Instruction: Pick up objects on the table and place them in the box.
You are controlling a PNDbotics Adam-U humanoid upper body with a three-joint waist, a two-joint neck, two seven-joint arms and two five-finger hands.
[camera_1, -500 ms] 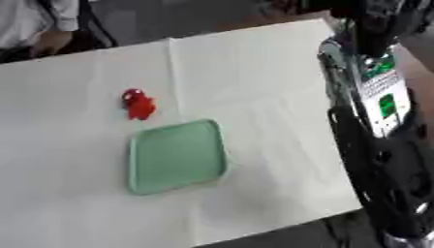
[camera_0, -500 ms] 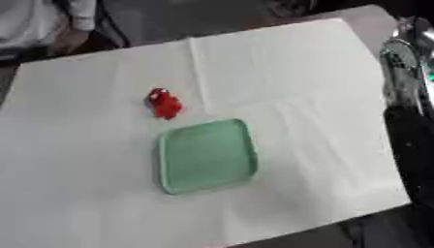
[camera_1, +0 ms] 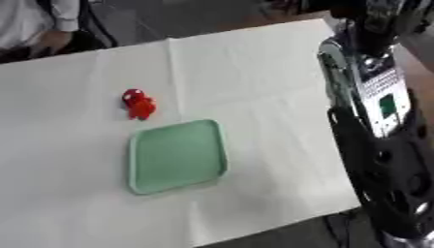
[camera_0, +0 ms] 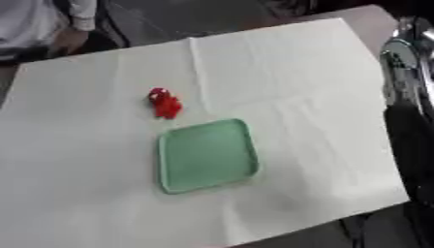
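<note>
Covering most of the view, table [camera_0: 280,72] with white cloth. Right arm [camera_1: 381,160] fills the right side in the right eye view, forearm only; hand not visible, so fingers' state can't be told. Left hand not in view. Green tray [camera_0: 207,155] mid-table, serving as the box, empty. Small red object [camera_0: 163,102] just beyond its far-left corner, apart from it. Nothing placed yet; the red object remains to do.

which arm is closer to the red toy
Right, by default. The right arm stands along the table's right edge, well clear of the red toy, with the green tray between. The left arm shows in neither view.
</note>
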